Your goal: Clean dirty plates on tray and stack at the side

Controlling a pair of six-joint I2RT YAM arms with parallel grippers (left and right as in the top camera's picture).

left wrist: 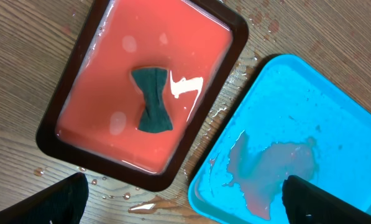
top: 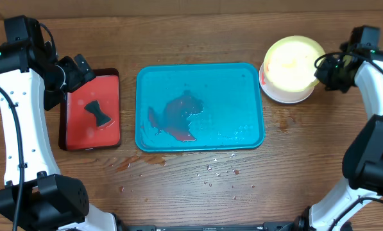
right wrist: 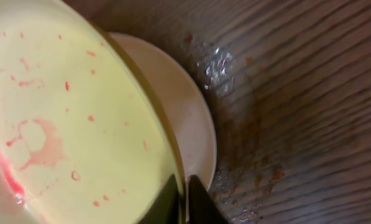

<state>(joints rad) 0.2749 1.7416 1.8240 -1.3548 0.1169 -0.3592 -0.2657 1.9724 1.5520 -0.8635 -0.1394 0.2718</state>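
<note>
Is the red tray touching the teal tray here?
Apart. The overhead view shows a strip of bare table between the red tray and the teal tray.

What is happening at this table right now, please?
The right pincer grips the rim of the yellow-green plate, over a white plate to the right of the teal tray. The tray holds only a reddish smear, no plates. The left pincer hangs open over the red tray, where a dark sponge lies.
</note>
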